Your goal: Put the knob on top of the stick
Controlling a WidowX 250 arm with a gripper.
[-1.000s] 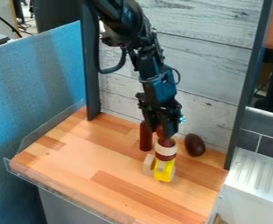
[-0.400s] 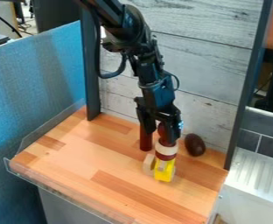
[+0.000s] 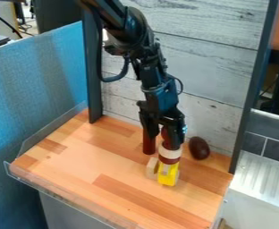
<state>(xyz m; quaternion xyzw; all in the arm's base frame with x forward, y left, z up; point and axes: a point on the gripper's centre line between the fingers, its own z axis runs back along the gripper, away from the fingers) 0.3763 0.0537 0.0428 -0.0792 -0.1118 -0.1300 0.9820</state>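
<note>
The gripper (image 3: 164, 140) is opened around the dark red knob (image 3: 165, 133) atop the stack (image 3: 170, 154). A brown egg (image 3: 198, 148) is positioned at the stack's 2 o'clock.

Dark red knob (image 3: 166, 133) atop upright stick (image 3: 170, 154), cream and red bands

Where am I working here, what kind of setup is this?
Probably a lab mock-up of a kitchen counter: a small wooden worktop, a plank-patterned backboard and a ribbed white drainer-like surface beside it.
</note>
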